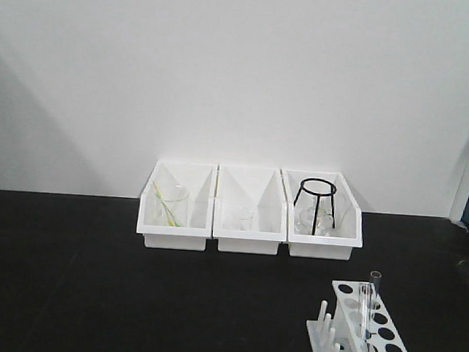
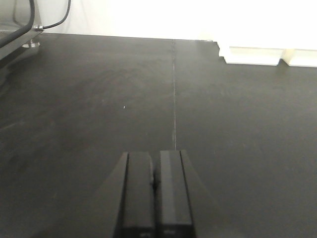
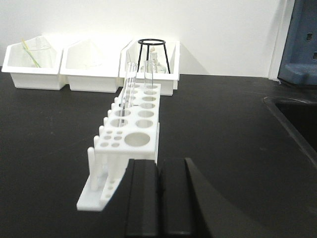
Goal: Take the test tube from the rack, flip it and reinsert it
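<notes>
Right gripper, lower centre, sits closed and empty; the test tube in the rack looks light, slick, brittle: I'd clasp its upper glass gently.

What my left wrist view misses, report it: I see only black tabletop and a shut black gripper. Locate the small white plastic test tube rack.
Observer: The small white plastic test tube rack stands directly ahead of the right gripper, its long side running away from it.
Operator: Give me the tube's state.
Observer: The slender clear glass test tube stands upright in a hole towards the rack's far end; a second clear tube seems to stand beside it.
Operator: Report the right gripper.
Observer: Its jaws are shut on nothing, short of the rack.
</notes>
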Controlling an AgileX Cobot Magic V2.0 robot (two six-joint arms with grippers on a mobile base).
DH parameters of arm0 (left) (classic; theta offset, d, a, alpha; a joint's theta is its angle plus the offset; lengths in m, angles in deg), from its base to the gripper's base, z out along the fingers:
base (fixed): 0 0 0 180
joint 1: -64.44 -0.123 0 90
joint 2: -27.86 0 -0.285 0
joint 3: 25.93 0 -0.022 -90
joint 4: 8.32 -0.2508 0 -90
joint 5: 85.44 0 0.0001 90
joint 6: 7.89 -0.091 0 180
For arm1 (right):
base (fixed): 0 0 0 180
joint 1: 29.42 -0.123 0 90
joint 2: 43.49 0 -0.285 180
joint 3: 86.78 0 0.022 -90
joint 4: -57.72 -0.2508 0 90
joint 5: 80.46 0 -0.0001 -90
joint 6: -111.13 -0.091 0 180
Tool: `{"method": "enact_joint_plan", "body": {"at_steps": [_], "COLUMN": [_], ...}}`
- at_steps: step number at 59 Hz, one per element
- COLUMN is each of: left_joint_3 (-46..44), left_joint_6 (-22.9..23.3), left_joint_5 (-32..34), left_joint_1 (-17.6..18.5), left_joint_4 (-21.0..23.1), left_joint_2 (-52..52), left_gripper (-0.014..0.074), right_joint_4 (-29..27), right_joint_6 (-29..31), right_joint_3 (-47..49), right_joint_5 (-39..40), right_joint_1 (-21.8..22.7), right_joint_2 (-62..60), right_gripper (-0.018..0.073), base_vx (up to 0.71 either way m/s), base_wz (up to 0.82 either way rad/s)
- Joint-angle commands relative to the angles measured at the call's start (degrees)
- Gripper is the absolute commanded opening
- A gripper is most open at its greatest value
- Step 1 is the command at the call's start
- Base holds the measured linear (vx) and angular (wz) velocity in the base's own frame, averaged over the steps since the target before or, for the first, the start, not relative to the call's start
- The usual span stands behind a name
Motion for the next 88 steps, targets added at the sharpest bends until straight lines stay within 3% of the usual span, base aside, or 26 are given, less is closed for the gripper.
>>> {"method": "enact_joint_plan", "body": {"at_steps": [1,36,51,62,78,88], "left_joint_3": [0.0,0.0,0.0,0.0,0.0,0.0], "left_joint_6": [0.0,0.0,0.0,0.0,0.0,0.0], "left_joint_5": [5.0,5.0,5.0,5.0,5.0,5.0], "left_joint_1": [0.4,0.4,0.4,0.4,0.4,0.4], "left_joint_4": [0.2,0.2,0.2,0.2,0.2,0.2], "left_joint_2": [-0.6,-0.6,-0.6,-0.6,-0.6,-0.6], "left_gripper": [-0.0006,-0.0006,-0.0006,-0.0006,-0.0006,-0.0006], "right_joint_4": [0.7,0.7,0.6,-2.2,-1.8,-1.2], "right_joint_6": [0.3,0.3,-0.1,-0.1,-0.1,0.1], "right_joint_3": [-0.1,-0.1,-0.1,1.1,14.3,18.9], "right_joint_5": [4.5,4.8,11.8,22.7,9.2,7.9], "right_joint_1": [0.1,0.1,0.1,0.1,0.1,0.2], "right_joint_2": [-0.4,-0.4,-0.4,-0.4,5.5,12.6], "right_gripper": [-0.0011,-0.0011,-0.0011,-0.0010,-0.0008,-0.0005], "base_vx": [0.18,0.10,0.02,0.00,0.00,0.00], "base_wz": [0.01,0.00,-0.01,0.00,0.00,0.00]}}
